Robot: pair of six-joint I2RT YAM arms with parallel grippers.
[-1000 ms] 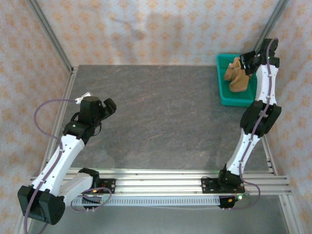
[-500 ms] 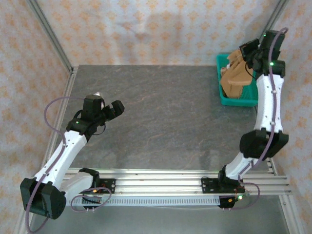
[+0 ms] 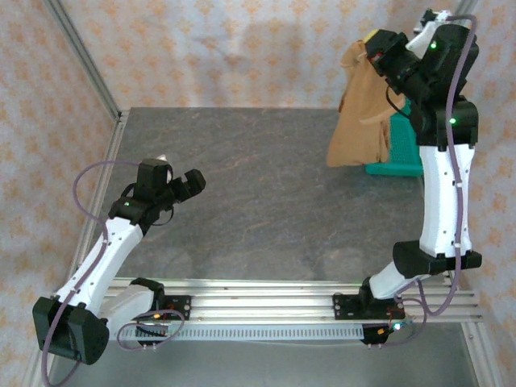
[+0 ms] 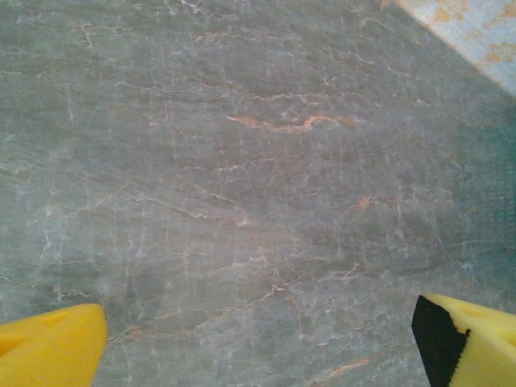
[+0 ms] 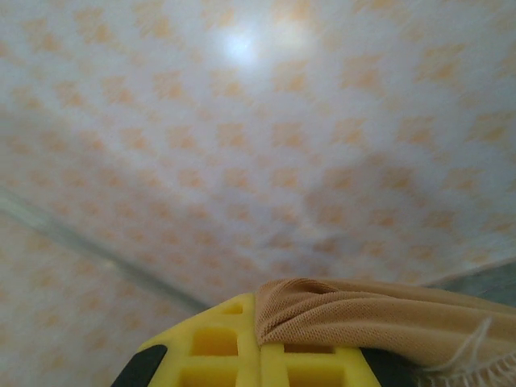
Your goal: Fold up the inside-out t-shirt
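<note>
The inside-out t-shirt (image 3: pixel 359 121) hangs from the right gripper (image 3: pixel 372 50), high beside the green basket (image 3: pixel 401 157), its hem seemingly off the table (image 3: pixel 266 201). The left gripper (image 3: pixel 192 184) gapes over bare tabletop.

Left wrist: yellow fingers (image 4: pixel 48 355) spread wide.

Right wrist: pads (image 5: pixel 218 348) clamp tan cloth.

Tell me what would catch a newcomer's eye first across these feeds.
The tan t-shirt stands out first: it dangles in mid-air at the far right, pinched at its top by the raised right gripper, by the green basket. The right wrist view shows cloth bunched against that gripper's shut yellow fingers. At the left, the left gripper hovers wide open over the grey marbled table, holding nothing.
</note>
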